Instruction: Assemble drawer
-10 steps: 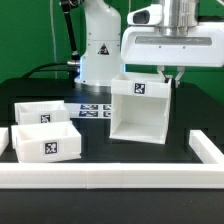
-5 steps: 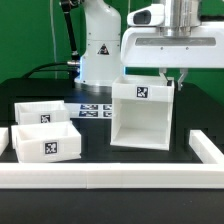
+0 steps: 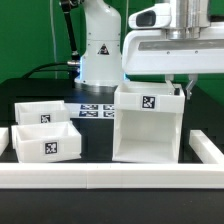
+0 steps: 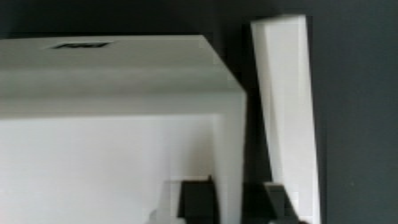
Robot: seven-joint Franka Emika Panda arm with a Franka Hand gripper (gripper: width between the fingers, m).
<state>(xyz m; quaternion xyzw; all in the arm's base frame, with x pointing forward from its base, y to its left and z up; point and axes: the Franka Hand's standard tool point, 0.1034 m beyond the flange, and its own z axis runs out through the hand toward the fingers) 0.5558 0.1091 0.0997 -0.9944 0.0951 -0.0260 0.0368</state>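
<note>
The drawer's tall white box shell (image 3: 148, 125) stands on the black table, open side facing the camera, with a tag on its top front. My gripper (image 3: 178, 88) comes down from above at the shell's upper corner on the exterior view's right and is shut on its side wall. In the wrist view the two dark fingers (image 4: 199, 200) straddle a thin white wall (image 4: 228, 150) of the shell, with my gripper (image 4: 238, 196) closed across it. Two shallow tagged trays (image 3: 42, 113) (image 3: 45, 142) sit at the exterior view's left, apart from the shell.
A long low white rail (image 3: 110, 178) runs along the front and turns up both sides. The marker board (image 3: 95, 108) lies flat behind the trays. The robot's white base (image 3: 98, 45) stands at the back. A white strip (image 4: 285, 90) runs beside the shell in the wrist view.
The box shell has moved toward the front rail and slightly to the exterior view's right, with my gripper moving along with it. The trays have not moved.
</note>
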